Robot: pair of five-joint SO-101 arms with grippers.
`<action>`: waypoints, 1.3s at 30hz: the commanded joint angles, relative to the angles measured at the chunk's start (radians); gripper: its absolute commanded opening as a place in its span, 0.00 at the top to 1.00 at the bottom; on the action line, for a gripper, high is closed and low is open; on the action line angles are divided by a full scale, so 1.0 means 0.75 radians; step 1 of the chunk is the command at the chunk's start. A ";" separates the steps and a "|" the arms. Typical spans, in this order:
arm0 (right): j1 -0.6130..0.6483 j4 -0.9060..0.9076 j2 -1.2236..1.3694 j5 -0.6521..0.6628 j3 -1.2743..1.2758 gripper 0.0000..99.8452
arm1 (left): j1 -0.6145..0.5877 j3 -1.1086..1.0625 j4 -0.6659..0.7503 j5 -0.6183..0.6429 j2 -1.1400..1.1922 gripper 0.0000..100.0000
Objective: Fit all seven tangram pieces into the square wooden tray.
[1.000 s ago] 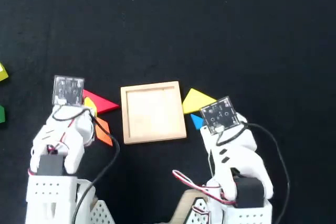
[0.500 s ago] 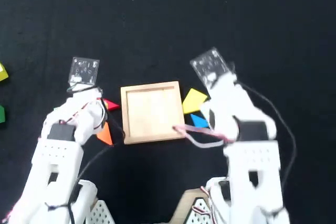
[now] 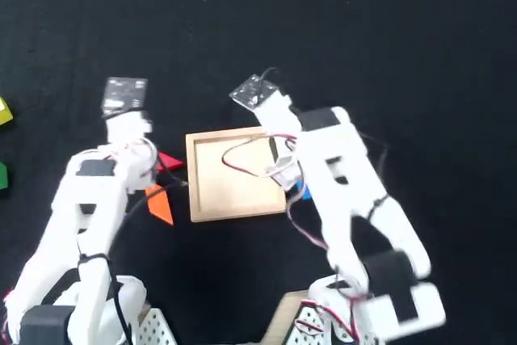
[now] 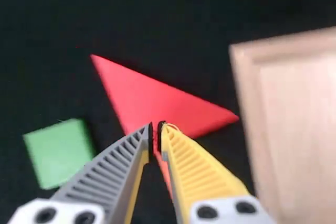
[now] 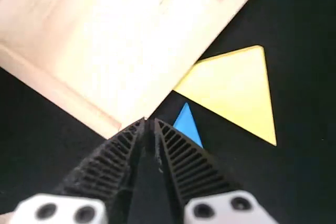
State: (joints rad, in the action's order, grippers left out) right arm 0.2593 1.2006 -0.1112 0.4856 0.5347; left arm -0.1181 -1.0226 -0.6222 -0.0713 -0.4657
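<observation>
Wooden tray [image 3: 218,195]: empty, flat on the black bench [image 3: 404,78], between the two arms.
Red triangle [image 4: 157,98]: flat, just off the tray's left-arm side; one sharp tip aimed at the tray wall, long edge slanting away from it.
Left pincer [image 4: 156,128]: jaws closed to a hairline, nothing held, poised over the red triangle's edge farthest from the tray's far side. Nearer arm for that piece.
Green square [image 4: 58,150]: beyond the red triangle, away from the tray.
Right pincer [image 5: 149,124]: jaws together, empty, at a tray corner.
Blue triangle [image 5: 186,123]: just beside the right pincer, just outside the tray.
Yellow triangle [image 5: 236,90]: beside the same tray edge, one corner almost touching it.
Likely need: open jaws, then straddle the red triangle across its narrow width.
</observation>
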 commanded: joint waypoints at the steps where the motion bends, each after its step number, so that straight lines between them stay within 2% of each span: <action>1: 0.023 0.014 0.138 0.004 -0.136 0.99 | -0.079 -0.054 0.184 0.057 0.000 0.94; 11: 0.012 -0.010 0.171 0.004 -0.177 0.99 | -0.075 -0.075 0.223 0.092 -0.002 0.94; 18: -0.153 -0.110 0.236 0.004 -0.181 0.99 | -0.075 -0.073 0.227 0.092 0.000 0.94; 34: 0.020 -0.160 0.357 0.004 -0.210 0.99 | -0.073 -0.069 0.229 0.088 0.000 0.94; 39: -0.041 -0.025 0.269 0.016 -0.302 0.99 | -0.073 -0.073 0.229 0.086 0.000 0.94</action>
State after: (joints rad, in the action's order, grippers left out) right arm 0.2593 1.1224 0.1619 0.4856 0.3936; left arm -0.1657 -1.0856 -0.4703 -0.0084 -0.4657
